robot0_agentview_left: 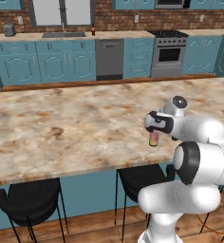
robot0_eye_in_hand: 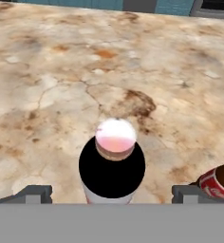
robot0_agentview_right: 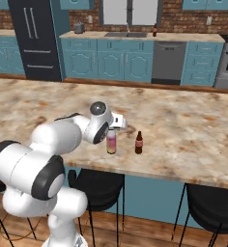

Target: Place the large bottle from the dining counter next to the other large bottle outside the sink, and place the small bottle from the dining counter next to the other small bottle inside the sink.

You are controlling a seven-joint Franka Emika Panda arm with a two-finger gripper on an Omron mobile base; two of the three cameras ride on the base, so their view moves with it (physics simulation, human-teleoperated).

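The large bottle point(robot0_agentview_right: 111, 141), white-capped and fading pink to yellow, stands upright near the front edge of the dining counter point(robot0_agentview_right: 183, 120). My gripper point(robot0_agentview_right: 112, 129) hovers open just over its cap. In the hand view the fingertips point(robot0_eye_in_hand: 35, 193) stand wide on either side of the large bottle point(robot0_eye_in_hand: 115, 166) without touching it. The small bottle point(robot0_agentview_right: 139, 143), dark brown, stands a short way to its right, also at the corner of the hand view point(robot0_eye_in_hand: 218, 182). Far back, the other large bottle point(robot0_agentview_right: 155, 30) stands on the wall counter right of the sink point(robot0_agentview_right: 127, 34). The other small bottle is hidden.
Black stools point(robot0_agentview_right: 99, 185) are tucked under the dining counter's front edge. Along the back wall stand a dishwasher point(robot0_agentview_right: 168, 61), a stove point(robot0_agentview_left: 169, 53), a dark fridge point(robot0_agentview_right: 33, 38) and a toaster point(robot0_agentview_left: 9, 30).
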